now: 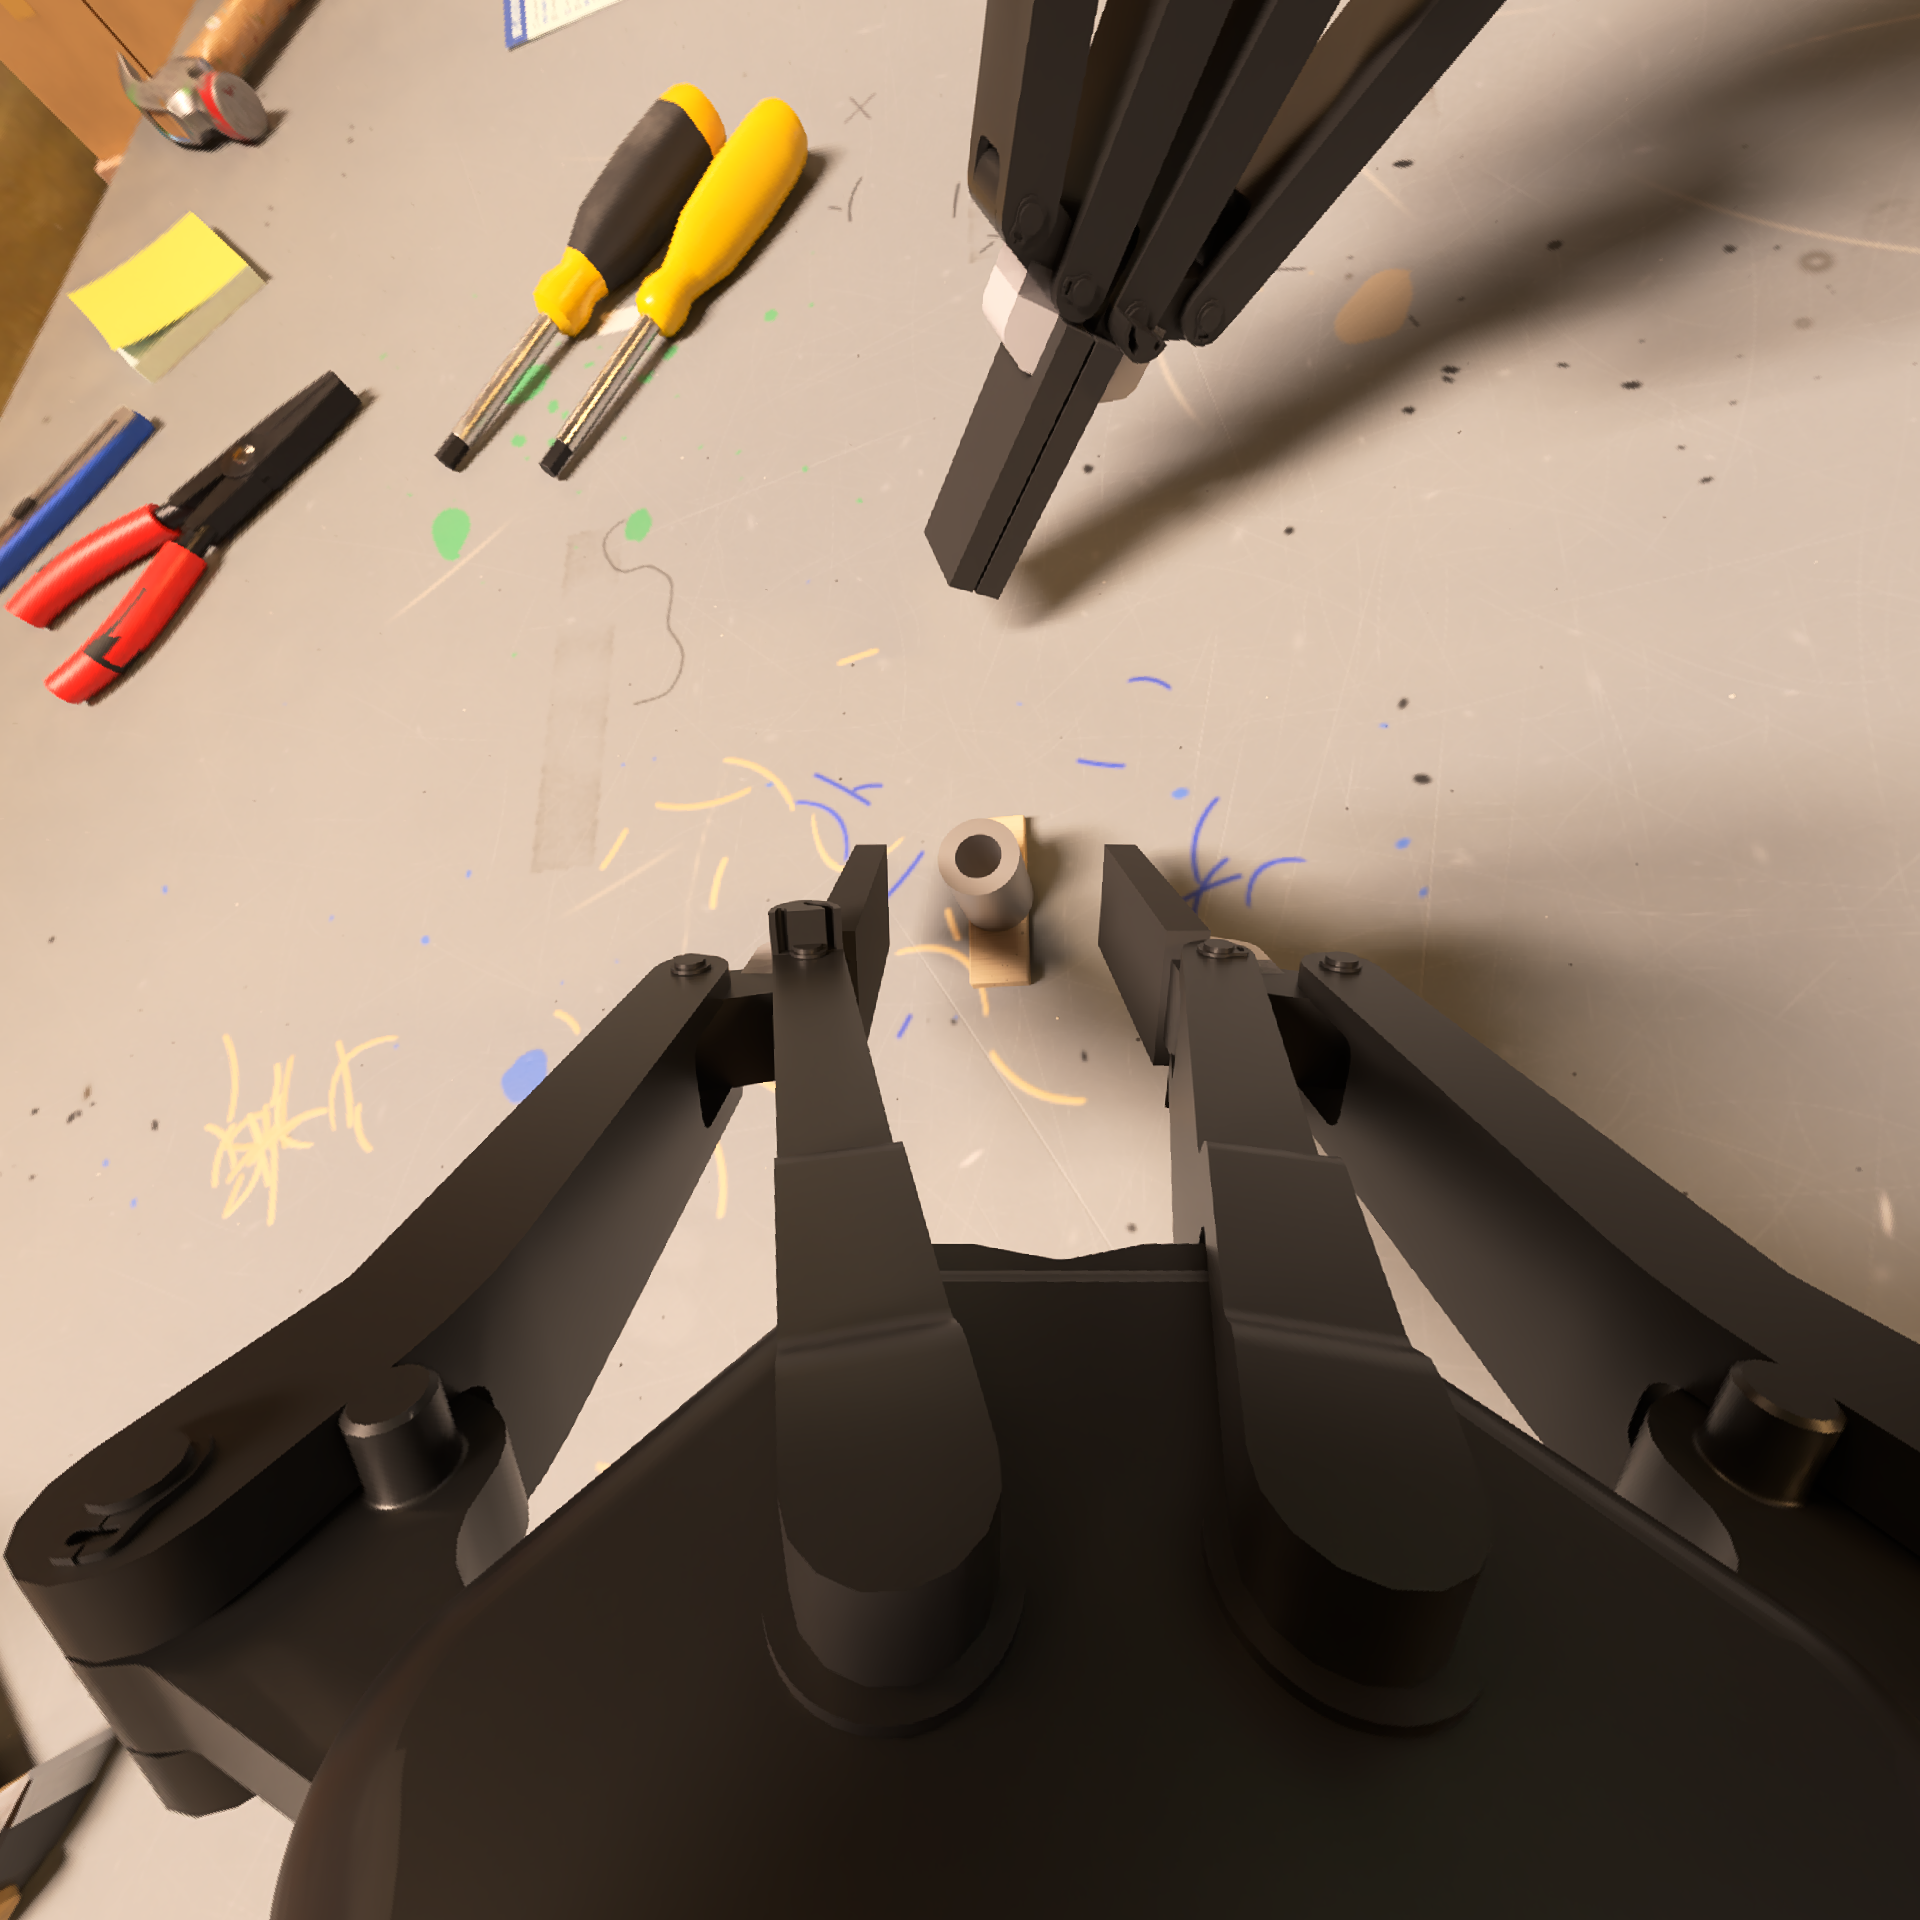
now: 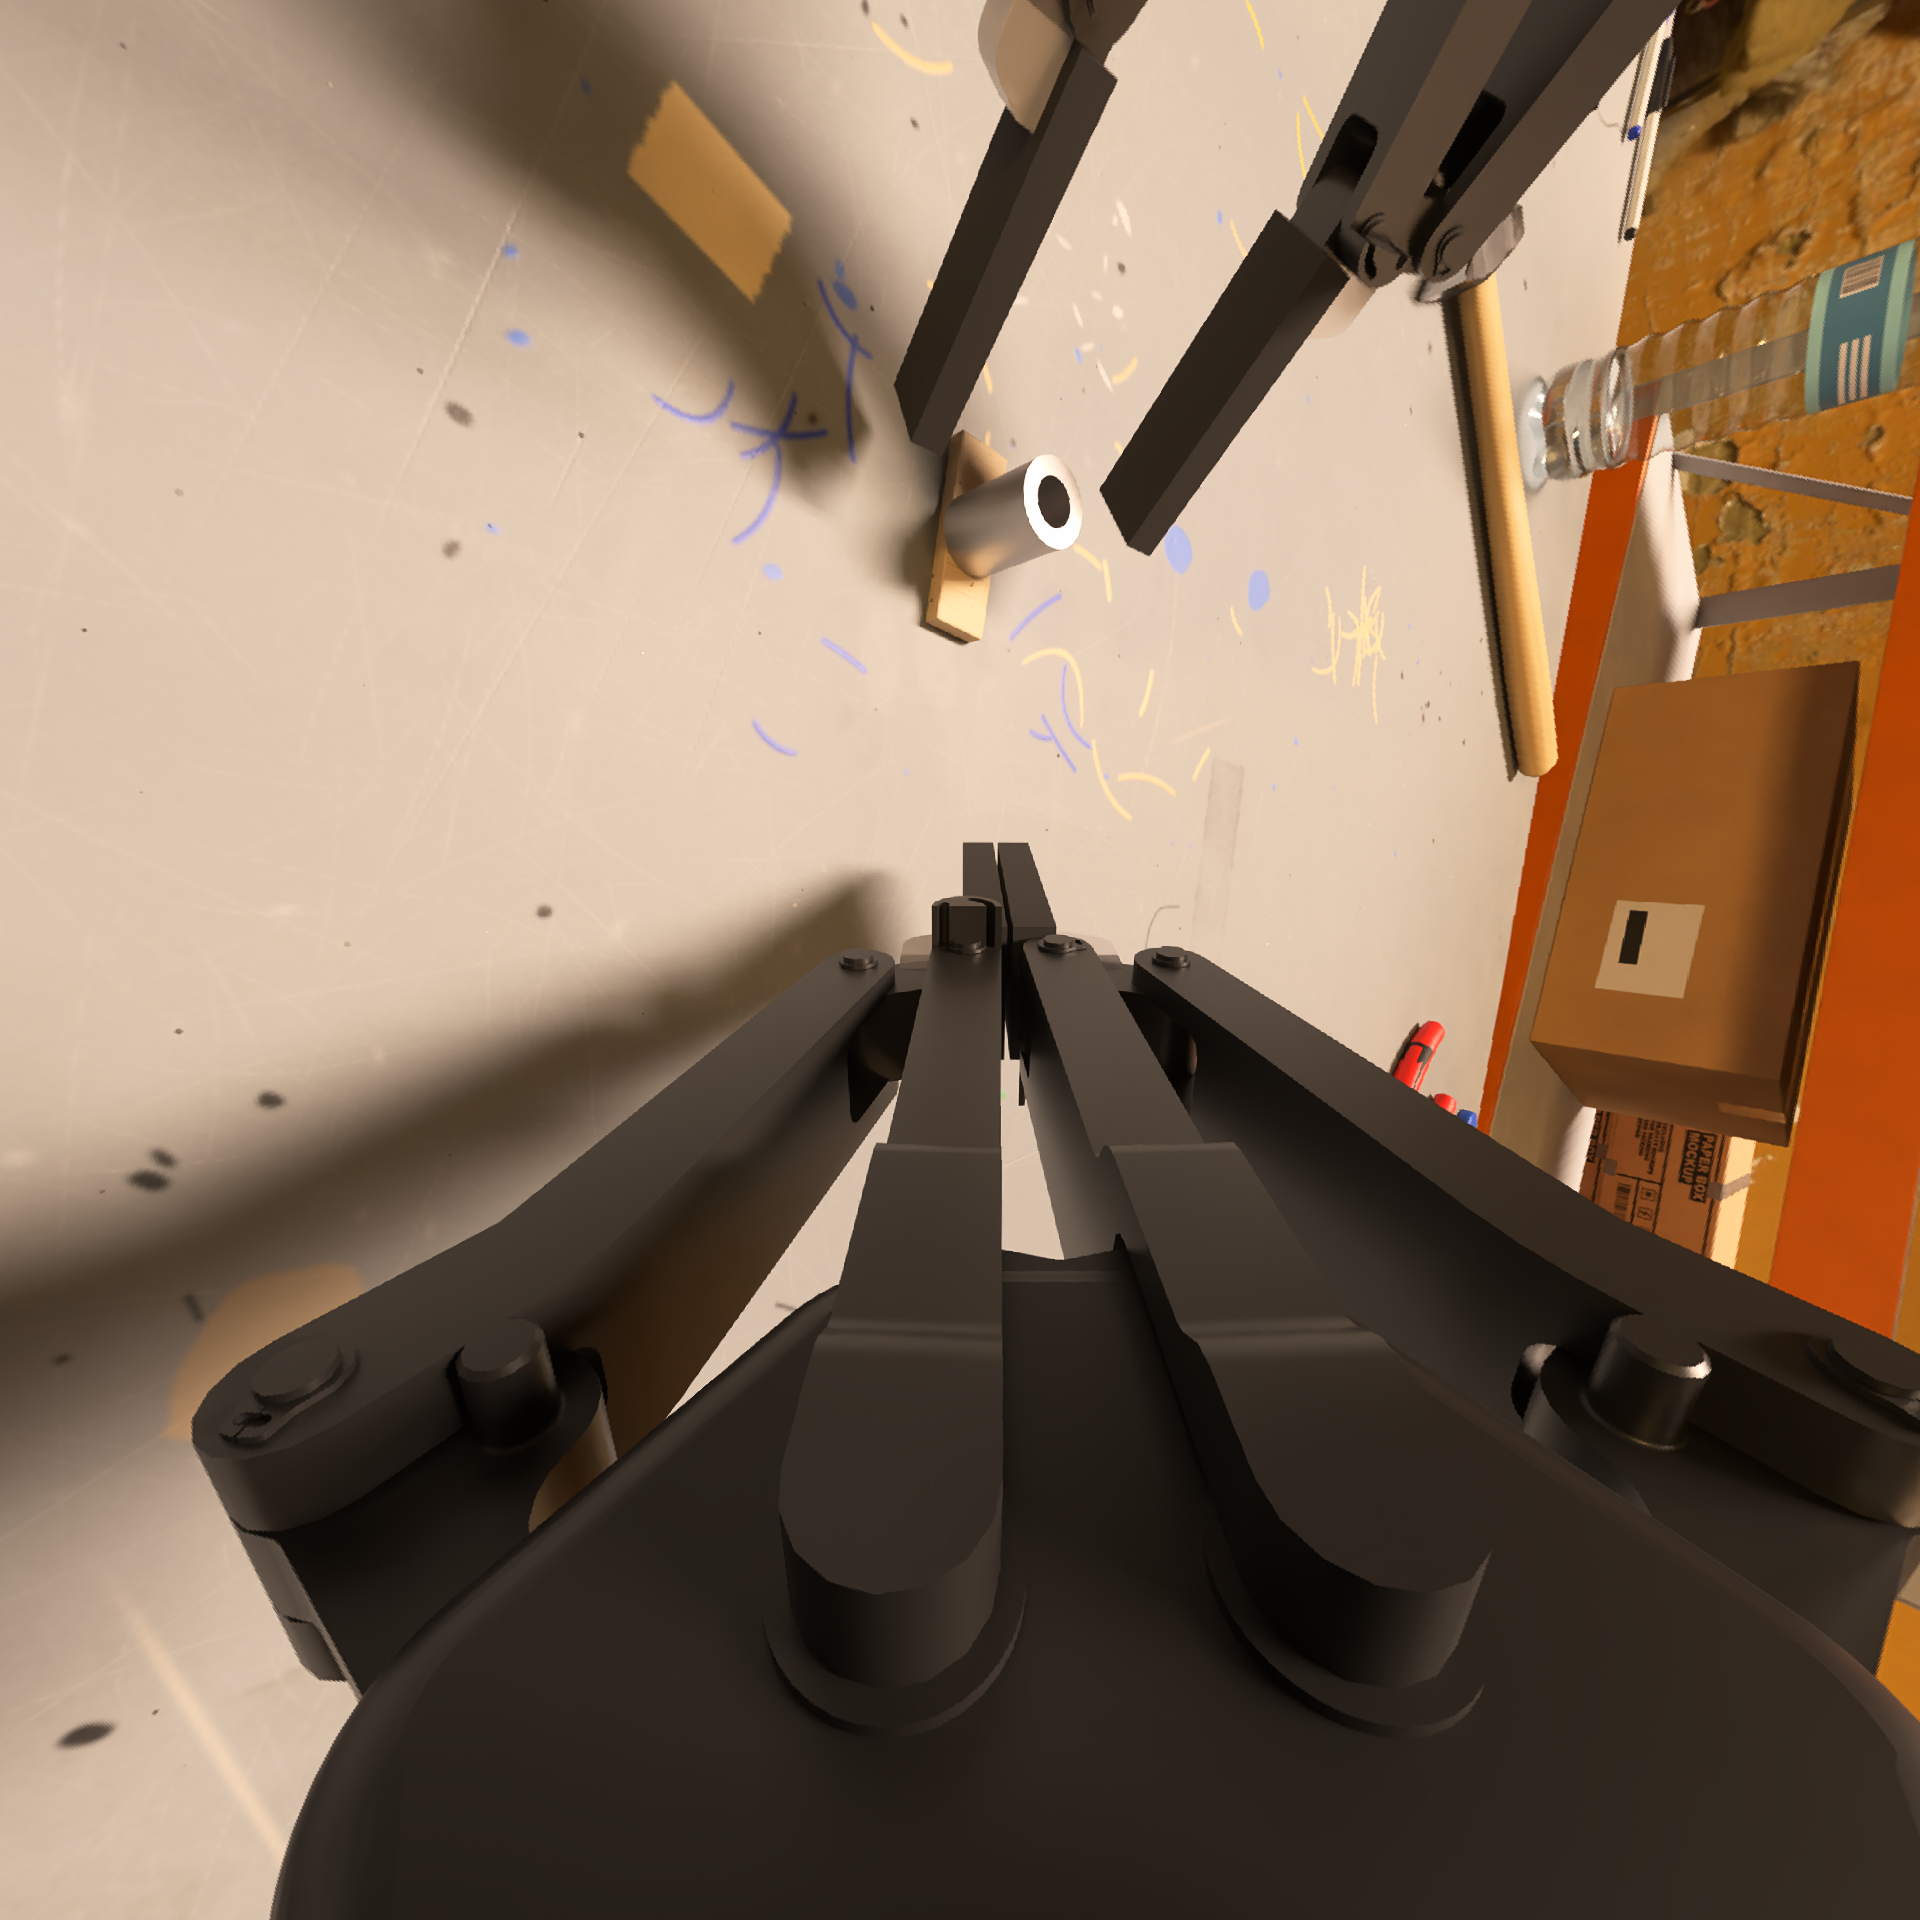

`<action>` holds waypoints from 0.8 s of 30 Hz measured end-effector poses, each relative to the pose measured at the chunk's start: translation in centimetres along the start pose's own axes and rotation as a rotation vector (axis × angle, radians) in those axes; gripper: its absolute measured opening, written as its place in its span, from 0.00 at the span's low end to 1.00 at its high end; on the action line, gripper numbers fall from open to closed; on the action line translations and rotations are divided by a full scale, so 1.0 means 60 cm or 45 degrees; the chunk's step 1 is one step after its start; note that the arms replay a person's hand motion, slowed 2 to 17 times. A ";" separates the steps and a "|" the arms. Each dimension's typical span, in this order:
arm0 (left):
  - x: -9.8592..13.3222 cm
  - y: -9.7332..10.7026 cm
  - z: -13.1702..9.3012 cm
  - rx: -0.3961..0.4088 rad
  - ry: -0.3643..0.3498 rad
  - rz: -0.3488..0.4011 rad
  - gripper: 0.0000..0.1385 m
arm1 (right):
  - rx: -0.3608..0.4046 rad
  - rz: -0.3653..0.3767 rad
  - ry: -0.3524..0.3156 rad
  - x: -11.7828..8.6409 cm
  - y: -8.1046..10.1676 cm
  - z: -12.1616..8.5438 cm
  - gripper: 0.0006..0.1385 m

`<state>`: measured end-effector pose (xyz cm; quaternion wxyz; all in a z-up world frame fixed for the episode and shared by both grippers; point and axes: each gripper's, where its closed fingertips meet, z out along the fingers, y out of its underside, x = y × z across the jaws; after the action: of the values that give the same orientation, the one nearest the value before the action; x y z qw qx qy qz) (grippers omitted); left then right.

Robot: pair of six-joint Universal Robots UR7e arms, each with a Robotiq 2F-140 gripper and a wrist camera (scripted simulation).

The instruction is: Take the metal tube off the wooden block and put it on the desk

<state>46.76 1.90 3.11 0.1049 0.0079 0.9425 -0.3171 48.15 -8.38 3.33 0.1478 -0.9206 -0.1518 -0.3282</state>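
My left tool (image 1: 992, 883): matte black-brown, two flat rectangular fingers on long jointed links.
My right tool (image 2: 1006, 868): same dark finish and linkage, slim square-tipped fingers.
Base housings: broad, rounded, dark, with two domed knuckles each.
Pivots: small round pins and slotted screw heads at every joint, stubby cylinders at the outer links.
Fingertip backs: pale grey-white blocks behind the black pads.

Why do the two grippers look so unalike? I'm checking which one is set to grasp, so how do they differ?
The left gripper is open, its fingers either side of the metal tube on the wooden block; the right gripper is shut, holding nothing. The left is poised over the tube; the right is set back from it over bare desk. Both are dark, two-fingered and pointing down at the desk.
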 end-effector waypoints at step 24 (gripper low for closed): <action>-0.008 -0.024 0.018 0.023 0.131 -0.121 0.16 | 0.024 0.028 0.002 0.002 -0.002 -0.002 0.00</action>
<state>47.29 0.13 3.23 0.0409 -0.0196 0.9432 -0.3292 48.13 -8.27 3.55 0.1604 -0.9204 -0.1446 -0.3259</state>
